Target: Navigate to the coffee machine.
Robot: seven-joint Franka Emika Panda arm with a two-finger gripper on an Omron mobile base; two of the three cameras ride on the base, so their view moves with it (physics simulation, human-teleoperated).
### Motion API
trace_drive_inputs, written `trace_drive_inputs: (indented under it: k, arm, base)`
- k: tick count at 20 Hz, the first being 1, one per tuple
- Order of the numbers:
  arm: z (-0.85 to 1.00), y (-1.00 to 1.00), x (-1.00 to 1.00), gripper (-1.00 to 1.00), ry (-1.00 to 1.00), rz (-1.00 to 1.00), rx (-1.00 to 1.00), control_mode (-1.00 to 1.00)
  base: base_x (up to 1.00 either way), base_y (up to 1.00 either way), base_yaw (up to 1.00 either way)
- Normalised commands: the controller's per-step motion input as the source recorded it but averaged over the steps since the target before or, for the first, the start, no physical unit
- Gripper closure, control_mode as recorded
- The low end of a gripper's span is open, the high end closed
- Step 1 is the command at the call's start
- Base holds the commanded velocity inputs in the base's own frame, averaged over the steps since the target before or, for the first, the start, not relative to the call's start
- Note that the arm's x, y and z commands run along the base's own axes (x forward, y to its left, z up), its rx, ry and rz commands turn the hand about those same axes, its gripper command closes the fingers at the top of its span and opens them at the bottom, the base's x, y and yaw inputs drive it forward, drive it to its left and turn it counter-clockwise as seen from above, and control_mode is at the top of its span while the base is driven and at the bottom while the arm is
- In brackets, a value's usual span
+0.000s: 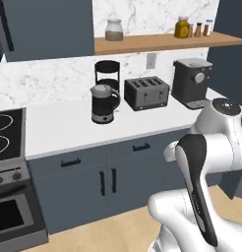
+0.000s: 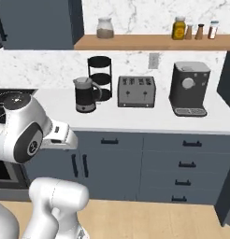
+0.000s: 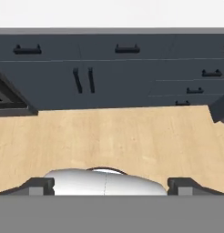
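The coffee machine (image 1: 192, 82) (image 2: 189, 88) is a tall dark grey box with a round silver dial, a light grey top and a grated drip tray. It stands on the white counter (image 1: 69, 125) (image 2: 135, 119), at the right end under a wooden shelf. My arm is folded close to the base, well short of the counter. In the hand view my gripper (image 3: 111, 185) is open, its two dark fingertips (image 3: 41, 184) spread wide with nothing between them, looking at the wood floor and dark cabinet fronts (image 3: 114, 73).
A grey four-slot toaster (image 1: 146, 92) (image 2: 136, 91) sits left of the machine, then a black kettle (image 1: 104, 103) (image 2: 84, 94) and a black round stand (image 1: 107, 74) (image 2: 99, 74). A stove (image 1: 7, 162) is at far left. Jars line the shelf (image 1: 167, 42) (image 2: 149, 42).
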Motion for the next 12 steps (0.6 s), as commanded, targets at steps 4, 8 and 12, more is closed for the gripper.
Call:
trace_drive_inputs:
  k: [4,8,12]
  arm:
    - [0.00,0.00,0.00,-1.00,0.00,0.00,0.00,1.00]
    - [0.00,0.00,0.00,-1.00,0.00,0.00,0.00,1.00]
    - [0.00,0.00,0.00,-1.00,0.00,0.00,0.00,1.00]
  base:
    - [0.31,-1.00,0.00]
    - [0.36,-0.99,0.00]
    - [0.57,-0.82,0.00]
